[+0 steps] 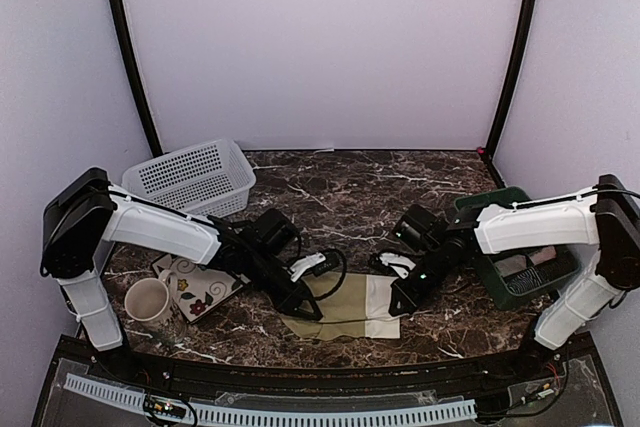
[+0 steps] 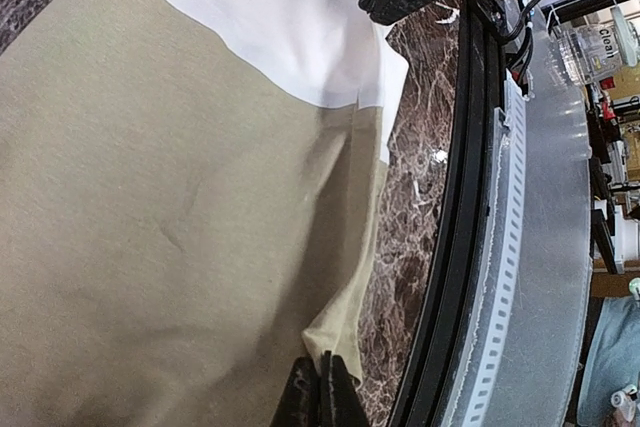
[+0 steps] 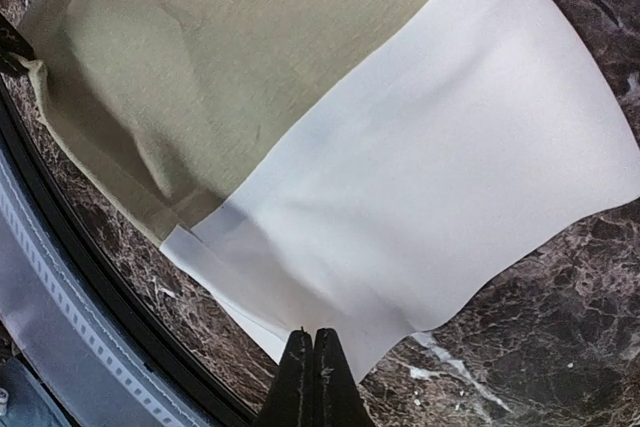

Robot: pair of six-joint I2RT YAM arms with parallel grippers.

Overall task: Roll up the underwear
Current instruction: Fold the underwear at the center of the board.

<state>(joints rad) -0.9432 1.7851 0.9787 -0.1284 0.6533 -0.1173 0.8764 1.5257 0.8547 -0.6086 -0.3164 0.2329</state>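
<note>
From above, the tips of the left gripper (image 1: pixel 305 309) are dark and small against the cloth, and the near left corner of the olive-khaki underwear (image 1: pixel 340 309) shows to their left. The right arm crosses the green bin (image 1: pixel 520 282), covering part of what is inside; something pinkish shows there, too small to tell. Both wrist views cut the garment off at their edges.

The underwear lies on the marble tabletop (image 1: pixel 350 192) between the two arms, its near edge held up, with its cream band (image 1: pixel 385 309) toward the right.

The left arm reaches from its base inward and down to the khaki end. In its wrist view the left gripper (image 2: pixel 320 377) has its jaws pressed together, pinching the near edge of the khaki cloth (image 2: pixel 170 227), which creases toward them.

The right arm reaches leftward, bent low over the band end. The right gripper (image 3: pixel 312 347) also has its jaws pressed together, nipping the near edge of the cream band (image 3: pixel 430 197), where the hem is folded. From above, the right gripper (image 1: pixel 400 302) sits at the band's right edge.
</note>
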